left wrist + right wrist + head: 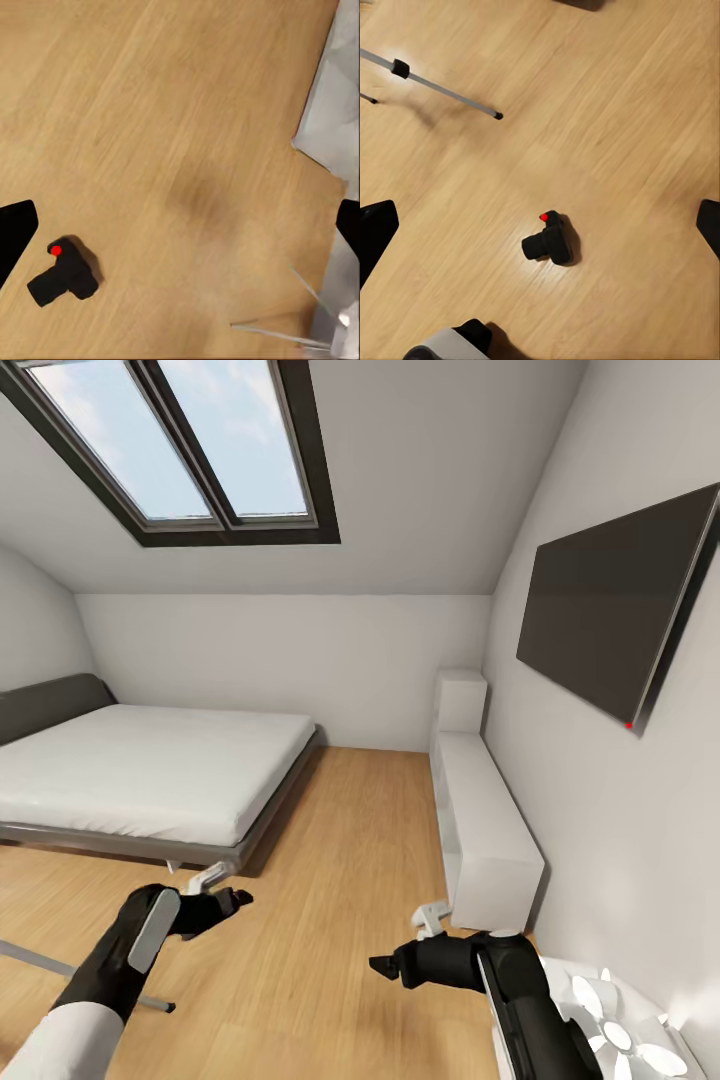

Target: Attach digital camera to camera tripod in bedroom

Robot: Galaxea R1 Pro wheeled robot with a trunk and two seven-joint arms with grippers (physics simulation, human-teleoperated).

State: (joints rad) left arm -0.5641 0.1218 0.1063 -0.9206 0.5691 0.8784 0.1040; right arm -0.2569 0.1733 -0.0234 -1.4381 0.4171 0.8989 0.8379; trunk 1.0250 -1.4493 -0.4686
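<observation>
A: Grippers? Left black gripper (222, 905) and right black gripper (385, 966) hover low, jaws spread, nothing held.

B: Camera? Small black compact camera with red button (548, 240) lies on light wood floor (615, 112), near silver tripod leg (448, 91). Probably lining up a pick.

One digital camera (547, 240) | one camera tripod (442, 88), two silver legs in sight | two grippers: left (232, 901), right (385, 965) | one bed (140, 770) | one wall TV (615, 610) | one two-pane skylight (180, 445)

Bright skylight (190, 445) daylight, soft shadows
</observation>
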